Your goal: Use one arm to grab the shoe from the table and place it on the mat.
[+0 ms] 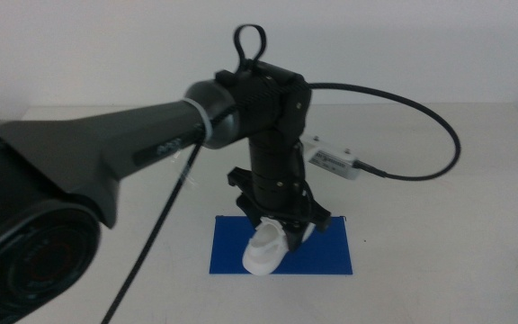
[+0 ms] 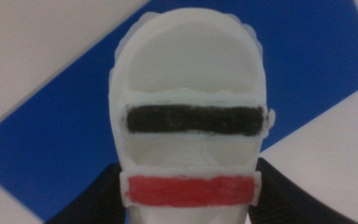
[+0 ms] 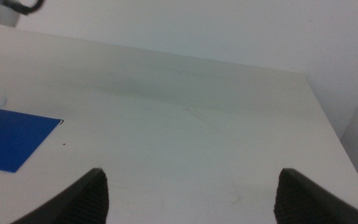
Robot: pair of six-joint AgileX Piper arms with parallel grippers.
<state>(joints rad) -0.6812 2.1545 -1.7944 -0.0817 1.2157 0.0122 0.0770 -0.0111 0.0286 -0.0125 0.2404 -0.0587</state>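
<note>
Left wrist view: tool (image 2: pixel 188 211) jaws mostly hidden behind shoe (image 2: pixel 188 118).

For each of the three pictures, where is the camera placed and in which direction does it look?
Middle view: above the table, facing forward and down; the left arm reaches over the mat.
Left wrist view: on the left wrist, looking down at the shoe held between the left gripper's fingers.
Right wrist view: on the waiting right wrist, raised, facing across the table; the right gripper is open.
All three views show the blue mat.
</note>
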